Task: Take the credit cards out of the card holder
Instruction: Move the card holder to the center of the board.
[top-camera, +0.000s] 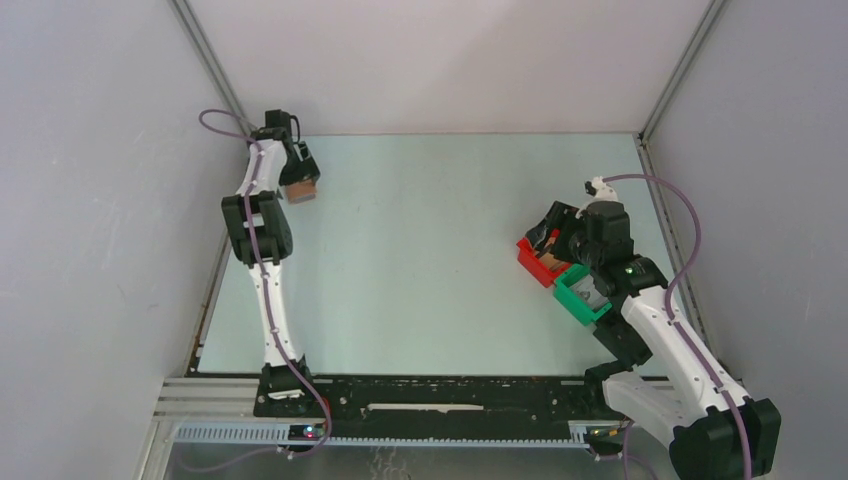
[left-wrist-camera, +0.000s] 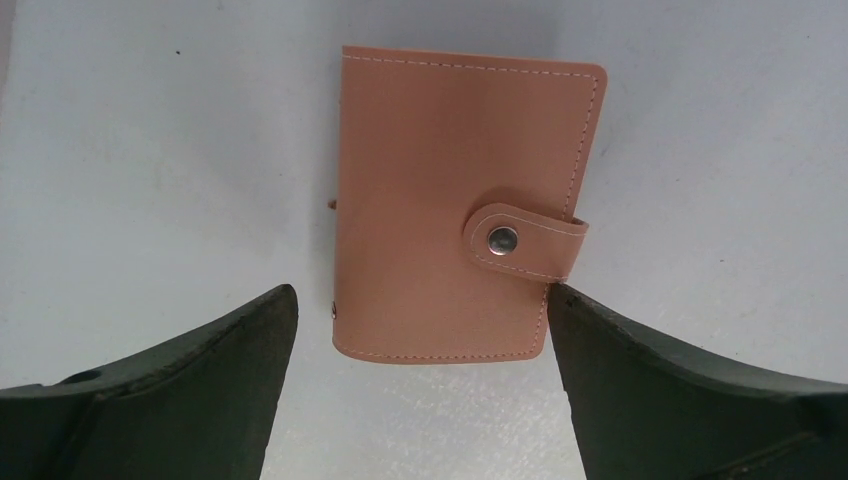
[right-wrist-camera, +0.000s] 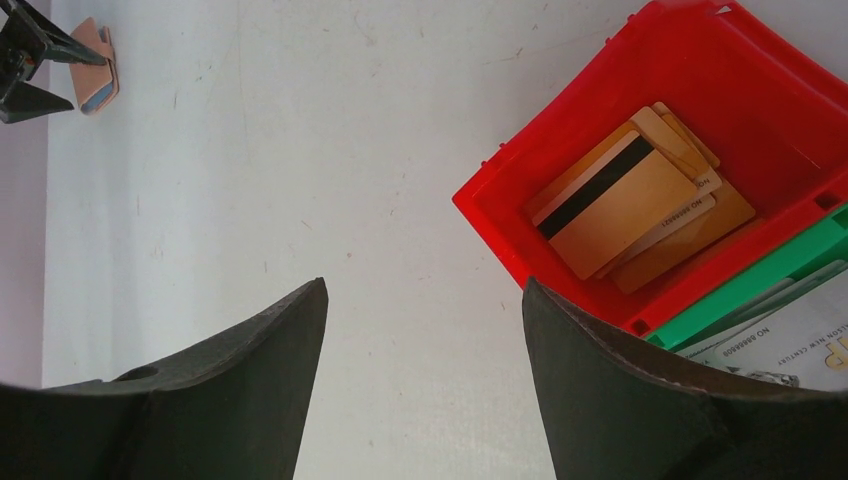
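Black fingers of left gripper (left-wrist-camera: 420, 298) are spread wide, gripping nothing. The holder (left-wrist-camera: 440, 190) lies flat on the table (left-wrist-camera: 150, 150) just past the tips and between them. It is closed, with the tab (left-wrist-camera: 525, 240) snapped down over its right edge. The right fingertip is at the holder's near corner; contact cannot be told. In the top view this is the table's far left.

Right gripper (right-wrist-camera: 425, 290) is also open and empty, hanging over bare table just left of the red bin (right-wrist-camera: 760, 90). The bin holds a loose stack of gold cards (right-wrist-camera: 625, 215), the top one stripe-side up. The green bin (right-wrist-camera: 770, 285) touches the red one and holds pale cards (right-wrist-camera: 790, 335).
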